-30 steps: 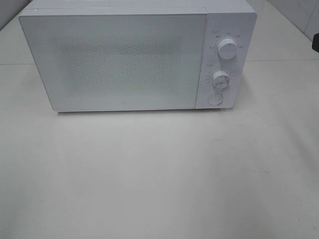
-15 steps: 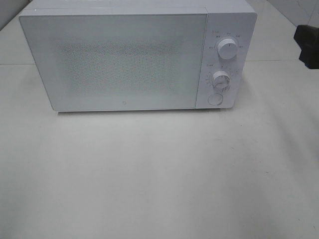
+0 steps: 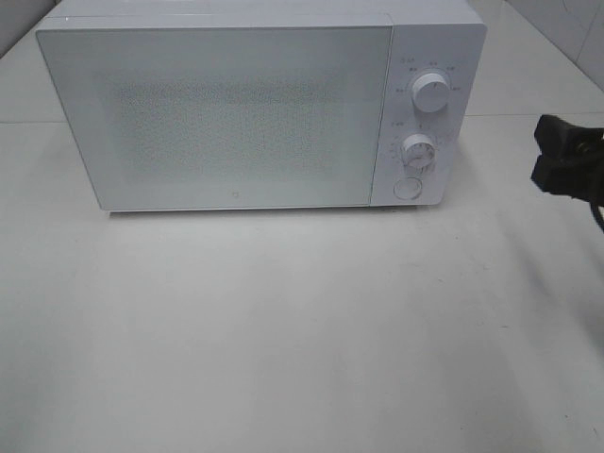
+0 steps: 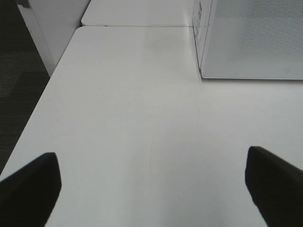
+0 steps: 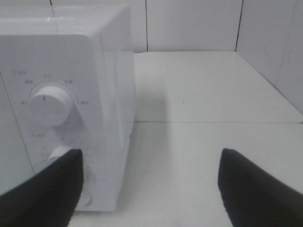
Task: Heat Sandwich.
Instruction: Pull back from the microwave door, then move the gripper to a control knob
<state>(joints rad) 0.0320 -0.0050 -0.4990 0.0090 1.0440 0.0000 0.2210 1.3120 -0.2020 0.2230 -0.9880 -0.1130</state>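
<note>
Overhead, the microwave (image 3: 236,113) stands shut toward the worktop's (image 3: 302,330) far edge. The sandwich shows nowhere, and whether it sits inside cannot be told. The right gripper (image 3: 540,153) hangs at the right edge, jaws parted and holding nothing, about level with the lower knob (image 3: 417,151).

In the left wrist view, the left gripper (image 4: 151,184) is spread wide and empty, near the worktop's left edge.

From the right wrist, the upper knob (image 5: 49,105) sits nearer one finger than the other. The control panel looks like the target, so centre on one control and come in square.
</note>
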